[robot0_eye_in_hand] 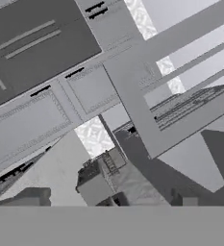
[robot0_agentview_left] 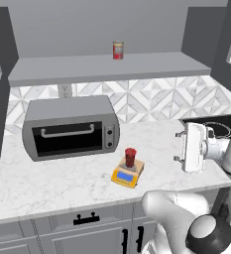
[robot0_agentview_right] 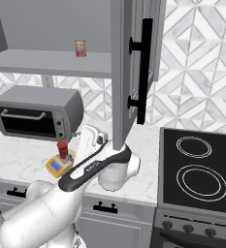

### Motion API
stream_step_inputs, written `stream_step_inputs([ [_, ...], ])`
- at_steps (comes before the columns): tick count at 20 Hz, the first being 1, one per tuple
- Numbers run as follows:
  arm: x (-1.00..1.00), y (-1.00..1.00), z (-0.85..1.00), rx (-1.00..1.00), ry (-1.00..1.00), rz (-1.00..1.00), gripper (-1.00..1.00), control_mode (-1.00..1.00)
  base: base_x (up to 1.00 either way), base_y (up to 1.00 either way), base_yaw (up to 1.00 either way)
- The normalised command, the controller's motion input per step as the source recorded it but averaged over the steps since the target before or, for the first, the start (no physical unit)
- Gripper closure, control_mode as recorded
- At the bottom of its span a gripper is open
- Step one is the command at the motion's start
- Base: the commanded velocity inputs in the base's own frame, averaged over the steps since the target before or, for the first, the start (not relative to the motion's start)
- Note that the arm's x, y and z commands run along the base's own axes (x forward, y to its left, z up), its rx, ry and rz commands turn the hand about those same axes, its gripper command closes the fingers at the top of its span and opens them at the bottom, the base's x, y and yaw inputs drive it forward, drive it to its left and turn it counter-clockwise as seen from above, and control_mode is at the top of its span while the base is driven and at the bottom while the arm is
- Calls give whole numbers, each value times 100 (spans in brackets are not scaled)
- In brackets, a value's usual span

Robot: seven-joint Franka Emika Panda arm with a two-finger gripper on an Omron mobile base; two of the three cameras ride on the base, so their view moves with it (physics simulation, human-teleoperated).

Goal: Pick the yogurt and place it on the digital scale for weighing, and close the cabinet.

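The yogurt point(robot0_agentview_left: 130, 157), a small dark red cup, stands upright on the tan plate of the orange-yellow digital scale point(robot0_agentview_left: 127, 174) near the counter's front edge. From the right, the cup point(robot0_agentview_right: 62, 148) and the scale point(robot0_agentview_right: 57, 166) sit just left of my arm. My gripper point(robot0_agentview_left: 177, 147) hovers to the right of the scale, apart from the cup. It is open, its fingers point left, and nothing is between them. The grey upper cabinet is open. Its right door point(robot0_agentview_right: 134, 72) swings out over the counter, showing its long black bar handle point(robot0_agentview_right: 143, 72).
A grey toaster oven point(robot0_agentview_left: 70, 128) stands on the counter behind and left of the scale. A red can with a yellowish label point(robot0_agentview_left: 118, 50) sits on the open cabinet shelf. A black stove point(robot0_agentview_right: 201, 169) lies to the right. Lower drawers point(robot0_agentview_left: 87, 218) run under the counter.
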Motion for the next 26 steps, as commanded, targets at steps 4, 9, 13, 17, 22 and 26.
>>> stream_step_inputs([
  [4, -58, 29, 71, -2, -30, -30, -100, -100, 0, 0, 0],
  [9, -49, 20, 56, -10, -32, -34, -100, -100, 0, 0, 0],
  [13, -34, 4, 61, -3, -29, -36, -100, -100, 0, 0, 0],
  [17, -41, -12, 75, 0, -21, -25, -100, -100, 0, 0, 0],
  [22, -86, -35, 36, 6, -27, -16, -100, -100, 0, 0, 0],
  [26, -75, -55, 10, 17, -21, -19, -100, -100, 0, 0, 0],
])
